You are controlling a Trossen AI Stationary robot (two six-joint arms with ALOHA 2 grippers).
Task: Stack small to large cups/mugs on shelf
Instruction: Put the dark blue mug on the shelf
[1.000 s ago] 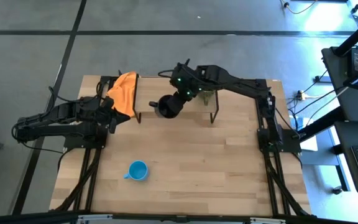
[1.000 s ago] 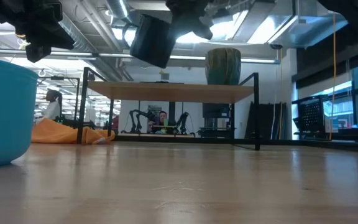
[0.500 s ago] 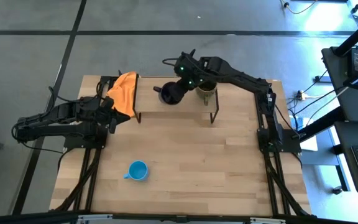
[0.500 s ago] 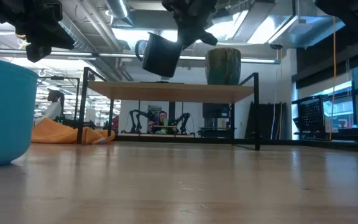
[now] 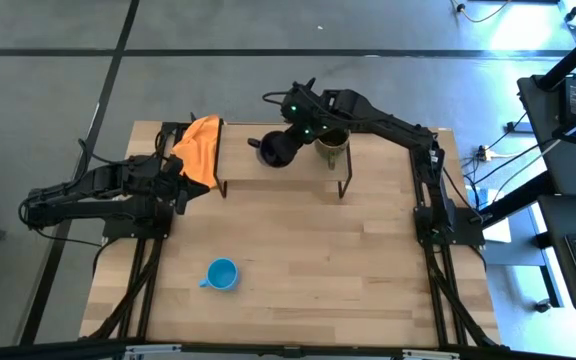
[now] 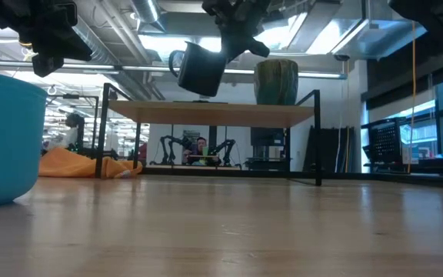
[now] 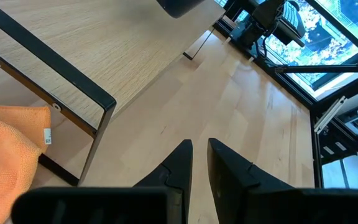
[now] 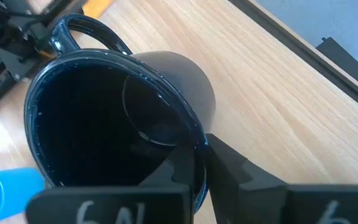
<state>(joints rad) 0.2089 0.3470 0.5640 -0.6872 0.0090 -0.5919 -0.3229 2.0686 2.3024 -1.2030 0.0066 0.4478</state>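
Note:
My right gripper [image 5: 294, 138] is shut on the black mug [image 5: 273, 151], which hangs tilted just above the shelf [image 5: 238, 150]; in the low view the mug [image 6: 198, 68] is a little over the top board [image 6: 221, 114]. The olive-brown mug [image 5: 331, 150] stands by its base on the shelf, to the black mug's right. The light blue mug [image 5: 222, 274] stands on the table near the front. My left gripper [image 5: 183, 186] is shut and empty at the shelf's left end, beside the orange cloth [image 5: 200, 147]. My right gripper holds the black mug by its rim [image 8: 199, 147], on the side opposite the handle [image 8: 86, 30]. One finger [image 8: 169, 169] is inside the mug and one [image 8: 232, 165] is outside. The fingers come from above, slanting. The mug hangs tilted, clear of the shelf.
The orange cloth lies on the table beside the shelf's left end. The shelf's black legs [image 5: 346, 186] stand on the table's far half. The bare tabletop [image 5: 318, 260] stretches in front of the shelf.
My right gripper has carried the black mug toward the table's far edge, over the shelf's top board, at about the same height. The mug stays tilted in the hold. In the last half second it has hardly moved.

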